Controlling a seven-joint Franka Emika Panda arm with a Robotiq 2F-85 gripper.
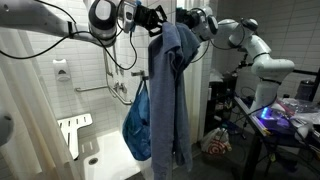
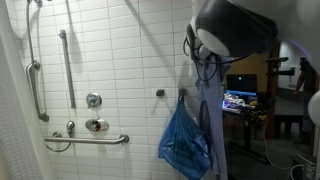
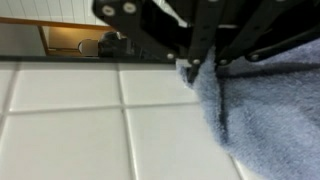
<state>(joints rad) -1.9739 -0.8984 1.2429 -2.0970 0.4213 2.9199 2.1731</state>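
Note:
A blue-grey towel [image 1: 172, 90] hangs full length beside the white tiled wall; it also shows in an exterior view [image 2: 211, 120] and fills the right side of the wrist view [image 3: 268, 115]. My gripper [image 1: 150, 18] is up at the towel's top edge, and in the wrist view its black fingers [image 3: 200, 62] are closed together on the towel's upper corner. A blue plastic bag [image 1: 137, 125] hangs just beside the towel, lower down, and shows in both exterior views [image 2: 184, 148]. The towel hangs from my gripper, and the bag from a hook on the wall.
Metal grab bars [image 2: 67, 65] and shower valves [image 2: 95, 113] are on the tiled wall. A white fold-down seat [image 1: 73, 133] stands at the left. The arm's white links [image 1: 255, 50] reach in from a cluttered desk with a lit screen [image 2: 241, 100].

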